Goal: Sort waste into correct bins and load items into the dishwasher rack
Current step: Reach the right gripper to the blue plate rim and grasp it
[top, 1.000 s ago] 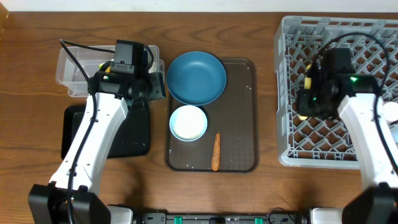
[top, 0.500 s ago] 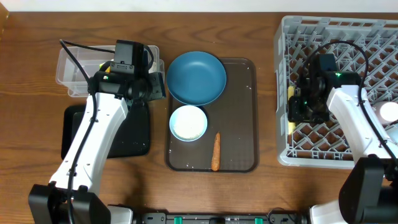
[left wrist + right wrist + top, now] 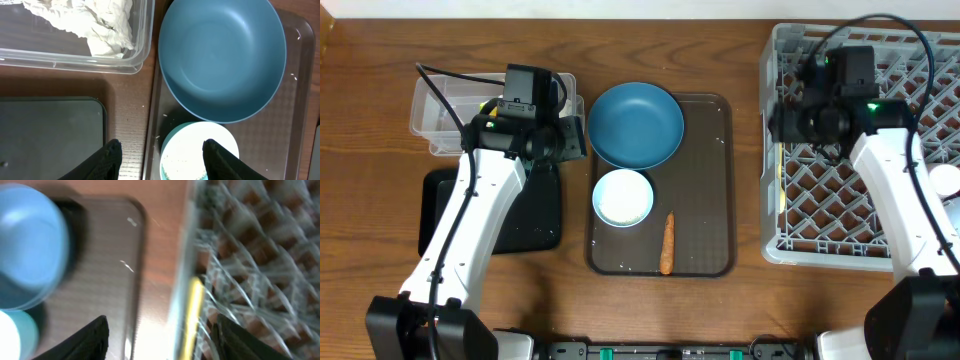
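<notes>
Left pincer point(image 3: 163, 159) is being held open, empty, over white bowl point(image 3: 199, 146); right pincer point(image 3: 164, 332) likewise over pale yellow spoon point(image 3: 192, 311).

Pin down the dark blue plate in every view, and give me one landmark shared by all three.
Overhead: dark blue plate upper centre, on the far end of the brown tray.
Left wrist: plate fills the upper right.
Right wrist: plate at the left edge, blurred.
Landmark: the white bowl beside the plate's rim, seen in all three.
</notes>
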Motion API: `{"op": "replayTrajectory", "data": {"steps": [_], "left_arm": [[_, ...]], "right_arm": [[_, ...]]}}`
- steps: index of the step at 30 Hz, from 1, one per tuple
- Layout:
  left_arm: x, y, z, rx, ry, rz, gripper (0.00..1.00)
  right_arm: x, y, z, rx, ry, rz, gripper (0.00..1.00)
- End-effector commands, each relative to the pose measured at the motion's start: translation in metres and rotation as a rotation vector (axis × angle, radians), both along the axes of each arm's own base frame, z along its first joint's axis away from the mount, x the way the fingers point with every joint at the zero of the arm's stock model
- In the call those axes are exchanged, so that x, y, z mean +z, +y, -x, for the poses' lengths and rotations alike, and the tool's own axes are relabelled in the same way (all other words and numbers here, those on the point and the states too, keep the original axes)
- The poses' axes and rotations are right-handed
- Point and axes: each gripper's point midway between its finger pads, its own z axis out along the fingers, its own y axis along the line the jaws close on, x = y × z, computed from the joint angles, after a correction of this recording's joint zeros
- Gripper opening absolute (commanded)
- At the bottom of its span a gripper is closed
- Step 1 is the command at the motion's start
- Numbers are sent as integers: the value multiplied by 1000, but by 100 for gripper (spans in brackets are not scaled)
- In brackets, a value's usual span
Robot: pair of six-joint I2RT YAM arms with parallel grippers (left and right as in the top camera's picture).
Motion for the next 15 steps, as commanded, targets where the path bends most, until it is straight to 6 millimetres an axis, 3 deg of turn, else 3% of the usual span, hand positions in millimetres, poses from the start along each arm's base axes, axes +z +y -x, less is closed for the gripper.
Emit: {"op": "replayTrajectory", "data": {"steps": [1,4,8,15], "left_arm": [[3,2,-1,-1,-6,-10,55],[3,2,-1,-1,-6,-10,55],[3,2,-1,-1,-6,-10,55],[3,2,-1,-1,-6,-10,55]], "right_arm": [[6,42,-5,113,-44,-51,67],[-2,72,-13,177,-71,-56,69],[-28,103,-18,239,-51,-54,68],[-88,132,-38,153,-1,-55,64]]}}
